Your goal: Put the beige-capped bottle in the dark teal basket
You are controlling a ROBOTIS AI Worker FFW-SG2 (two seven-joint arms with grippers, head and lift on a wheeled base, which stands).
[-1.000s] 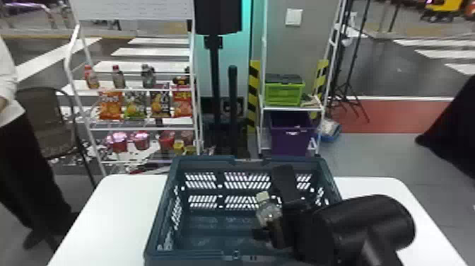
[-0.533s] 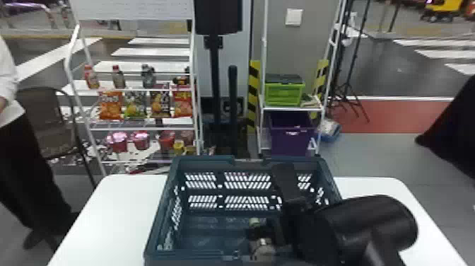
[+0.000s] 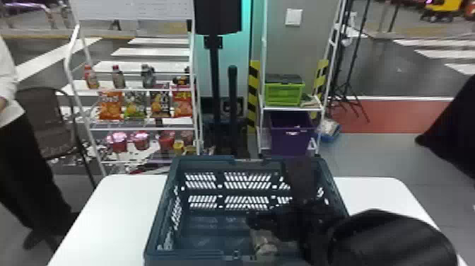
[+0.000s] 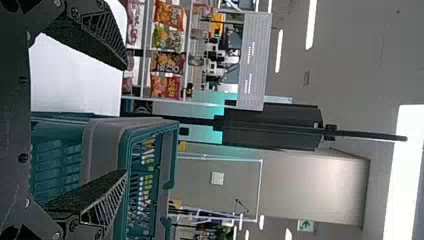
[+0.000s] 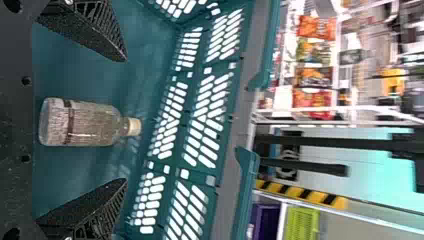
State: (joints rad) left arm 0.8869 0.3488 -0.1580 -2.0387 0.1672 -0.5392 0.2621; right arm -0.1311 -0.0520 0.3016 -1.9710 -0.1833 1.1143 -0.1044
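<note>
Reaching into the dark teal basket (image 3: 159,208), the right gripper (image 3: 274,192) is caught in the head view, the beige-capped bottle (image 3: 265,244) right by it. In the left wrist view, the left gripper (image 4: 125,120) is held wide apart. In the right wrist view, the bottle is flanked inside the basket by spread fingers, touched by neither.

Beige-capped bottle (image 5: 90,123) lower in dark teal basket (image 3: 205,161) than 1 second ago, loose now between parted fingers of right gripper (image 3: 279,223)
</note>
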